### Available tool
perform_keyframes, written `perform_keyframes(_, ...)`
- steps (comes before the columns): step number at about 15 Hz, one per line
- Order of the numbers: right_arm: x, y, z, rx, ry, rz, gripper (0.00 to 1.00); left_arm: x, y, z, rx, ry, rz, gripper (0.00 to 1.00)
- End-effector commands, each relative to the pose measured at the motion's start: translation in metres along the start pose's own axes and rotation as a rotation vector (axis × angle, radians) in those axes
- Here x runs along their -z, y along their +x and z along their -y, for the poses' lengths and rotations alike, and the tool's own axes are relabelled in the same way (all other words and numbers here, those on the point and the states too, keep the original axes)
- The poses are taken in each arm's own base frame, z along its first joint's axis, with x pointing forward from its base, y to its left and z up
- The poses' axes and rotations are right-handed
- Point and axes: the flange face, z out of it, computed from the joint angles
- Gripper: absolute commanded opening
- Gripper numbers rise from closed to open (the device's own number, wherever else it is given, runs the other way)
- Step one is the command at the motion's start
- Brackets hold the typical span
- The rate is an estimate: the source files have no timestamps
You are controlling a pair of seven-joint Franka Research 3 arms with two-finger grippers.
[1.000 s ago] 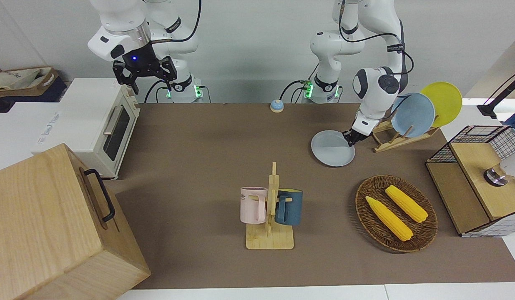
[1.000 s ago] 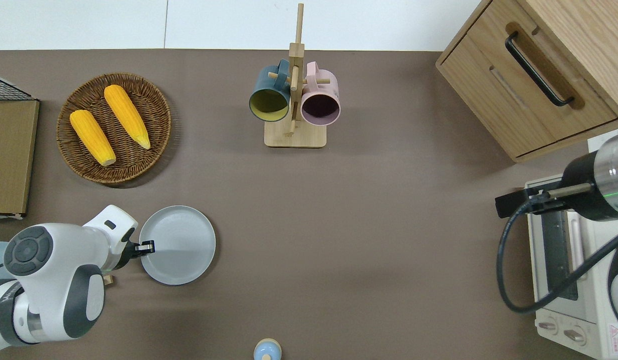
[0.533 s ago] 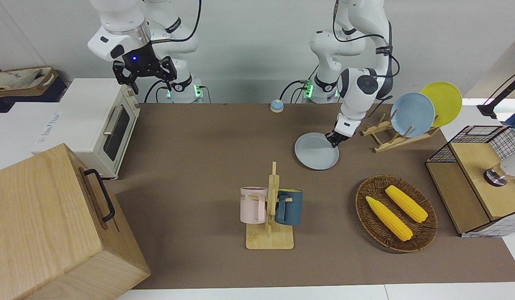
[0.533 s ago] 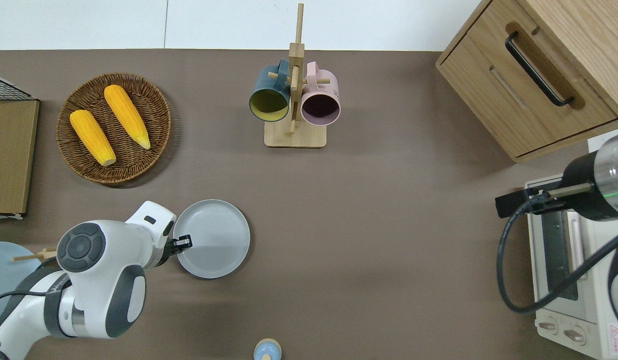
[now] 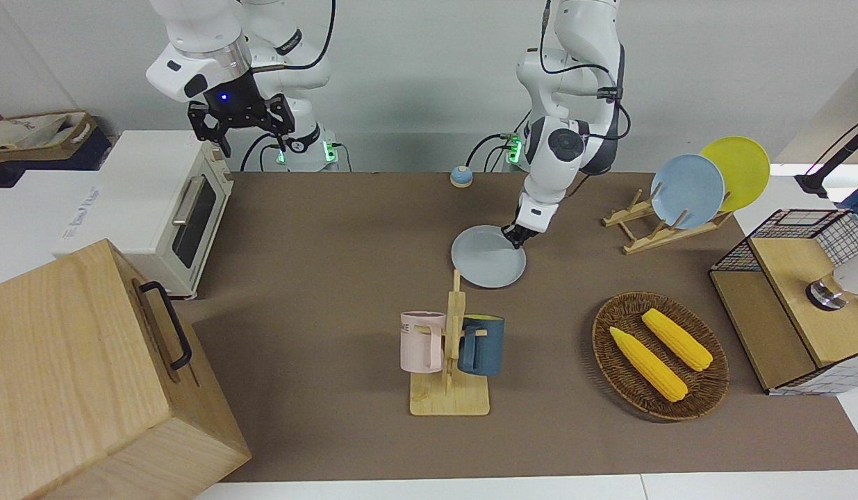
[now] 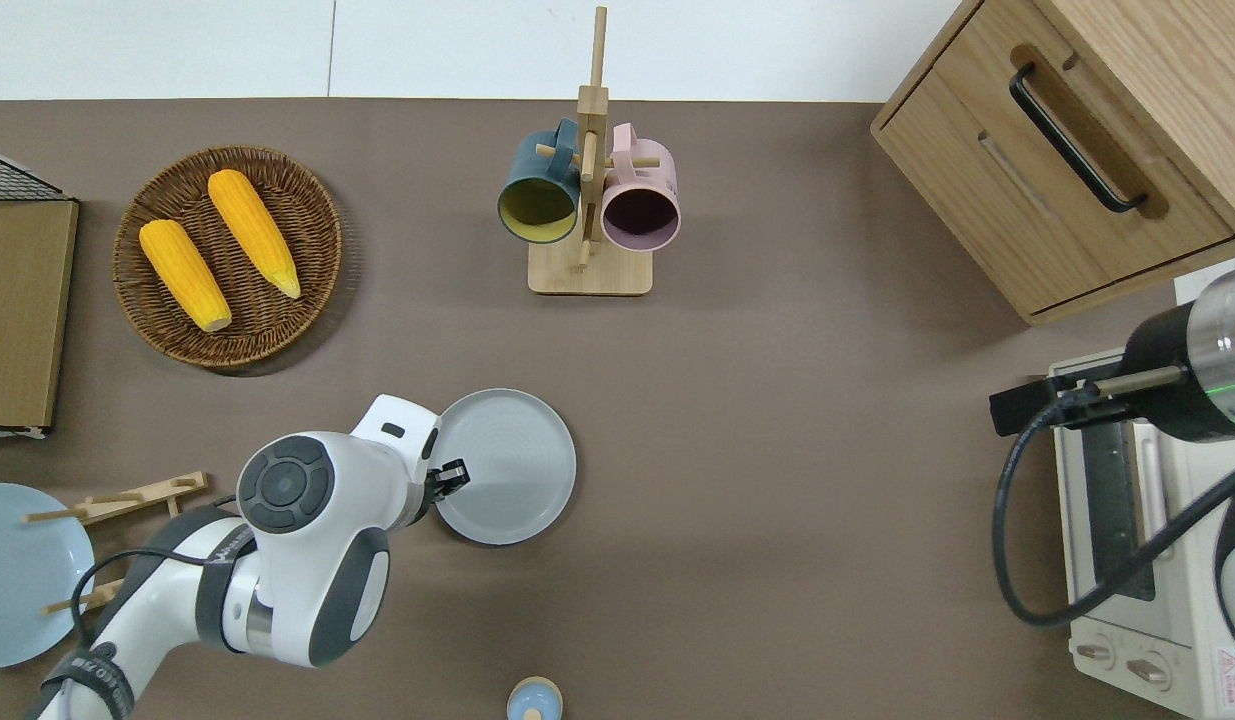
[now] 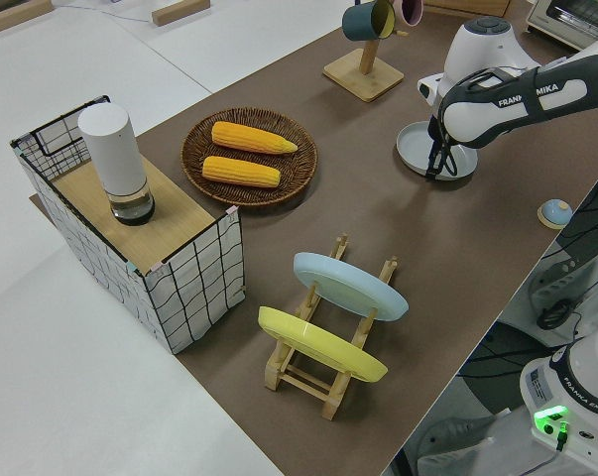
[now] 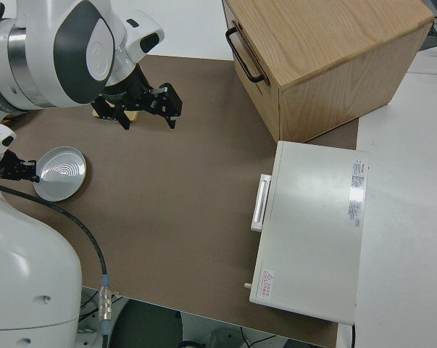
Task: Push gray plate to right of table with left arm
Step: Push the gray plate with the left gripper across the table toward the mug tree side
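The gray plate [image 5: 485, 258] lies flat on the brown table [image 5: 331, 229] near its middle, nearer to the robots than the mug rack; it also shows in the overhead view [image 6: 512, 460] and the left side view [image 7: 422, 147]. My left gripper [image 5: 515, 238] is shut, tip down on the plate's edge at the side toward the left arm's end; it also shows in the overhead view [image 6: 455, 473]. It holds the plate by its rim. My right gripper [image 5: 241, 128] is open, empty and parked.
A mug rack [image 5: 449, 347] with a pink and a blue mug stands farther from the robots. A wicker basket [image 5: 599, 337] holds two corn cobs. A dish rack [image 5: 651, 232] carries a sky-blue and a yellow plate. A toaster oven [image 5: 171, 208] and a wooden cabinet [image 5: 88, 375] stand at the right arm's end.
My left gripper has slid the gray plate along the table toward the right arm's end, from beside the dish rack to near the middle. The right arm has not moved.
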Motion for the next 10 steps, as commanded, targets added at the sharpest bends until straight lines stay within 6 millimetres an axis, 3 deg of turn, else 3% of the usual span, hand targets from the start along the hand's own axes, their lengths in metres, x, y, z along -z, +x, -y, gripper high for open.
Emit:
perform_keyframes(1, 0.004, -0.003, -0.001, -0.016, 0.005, 0.004, 0.983, -0.018, -0.009, -0.044, 0.055, 0.000, 0.014, 0.00)
perform_keyframes(10, 0.004, -0.003, -0.001, -0.016, 0.005, 0.004, 0.983, -0.035, -0.053, -0.159, 0.160, -0.014, 0.001, 0.00)
